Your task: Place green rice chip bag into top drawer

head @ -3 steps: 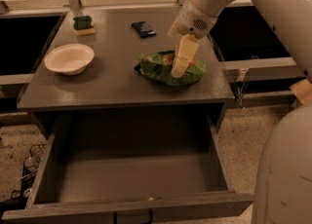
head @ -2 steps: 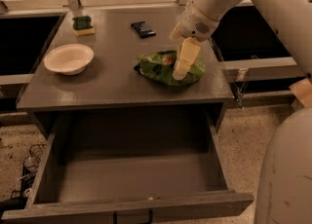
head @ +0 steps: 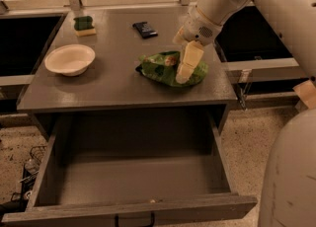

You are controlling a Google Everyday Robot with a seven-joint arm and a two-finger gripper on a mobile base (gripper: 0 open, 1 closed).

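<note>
The green rice chip bag [head: 160, 68] lies crumpled on the right part of the grey table top [head: 113, 85]. My gripper [head: 183, 73] hangs down from the upper right and hovers open over the right half of the bag, covering its middle. The top drawer [head: 138, 184] under the table top is pulled out wide toward the camera. Its inside is bare, and its dark handle [head: 134, 219] shows at the bottom edge of the front.
A white bowl [head: 70, 59] sits at the table's left. A green-topped sponge [head: 84, 25] and a small dark packet [head: 145, 29] lie at the back. Dark openings flank the table. My white arm and base fill the right side.
The arm shifted slightly right and the gripper has come a little lower over the bag. The bag, the drawer and the other objects have not moved.
</note>
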